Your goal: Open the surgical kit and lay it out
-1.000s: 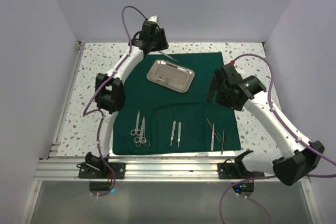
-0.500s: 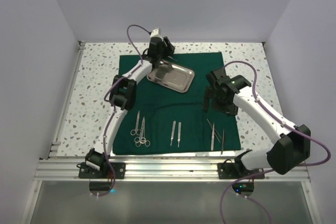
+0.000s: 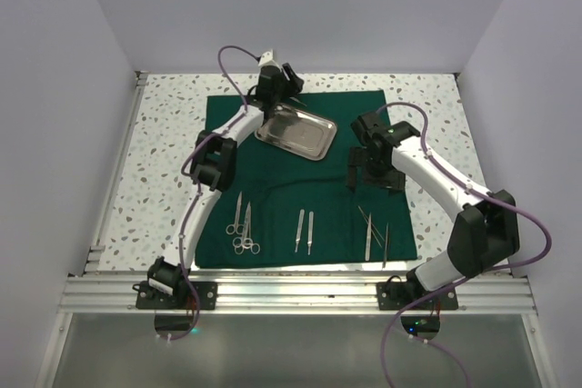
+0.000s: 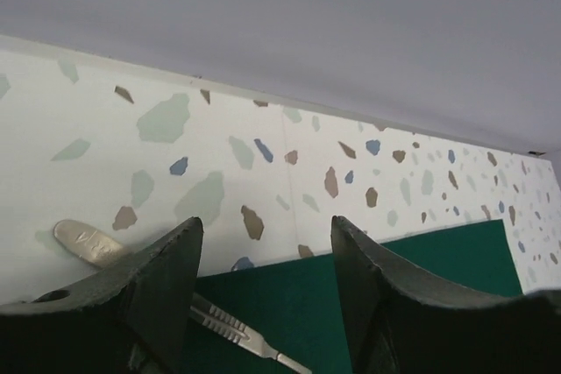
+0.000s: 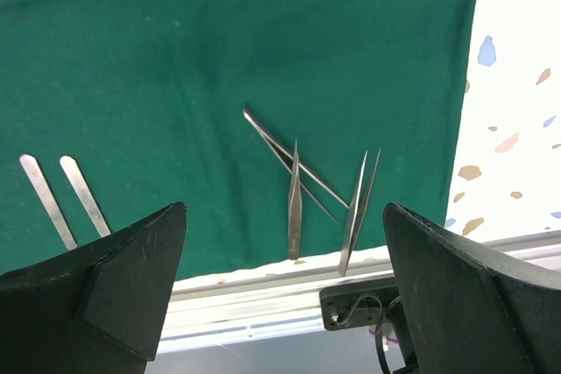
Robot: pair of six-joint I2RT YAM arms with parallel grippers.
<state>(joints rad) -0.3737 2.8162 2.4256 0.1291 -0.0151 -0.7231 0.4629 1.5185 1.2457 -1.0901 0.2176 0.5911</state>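
Kit state: the dark green cloth drape [image 3: 273,179] lies spread flat on the speckled terrazzo table [image 3: 164,134]. The small shiny rectangular steel tray [image 3: 295,131] sits on its far half, with nothing in it as far as I can see. Along the near edge, left to right: silver ring-handled scissors [image 3: 242,224], two flat silver handles [image 3: 305,231], slim pointed silver tweezers [image 3: 371,229].

One stray: a slim silver ribbed-handled instrument [image 4: 88,241] lies aslant over the cloth's far edge, its rounded end on bare table. The blade end lies on the cloth.

Left gripper [image 4: 265,229] hangs low over that stray by the tray's far left corner. Jaws stand apart and clamp nothing. The handle runs under one finger [image 4: 158,286].

Right gripper [image 5: 285,212] hovers above the tweezers, jaws at full width, empty.

Judged step: bring the stray into the row.
- The handle is thin and lies flat, so centre both fingers across it and close on the ribbed part.
- Lift straight up before carrying.
- Set it down parallel to the others, in a gap.

In the way:
- Tray rim, just beside the left gripper.
- Back wall, near behind it.
- The cloth's edge could catch a fingertip and ruck up.
- The right arm is well apart, though it hangs over part of the row.
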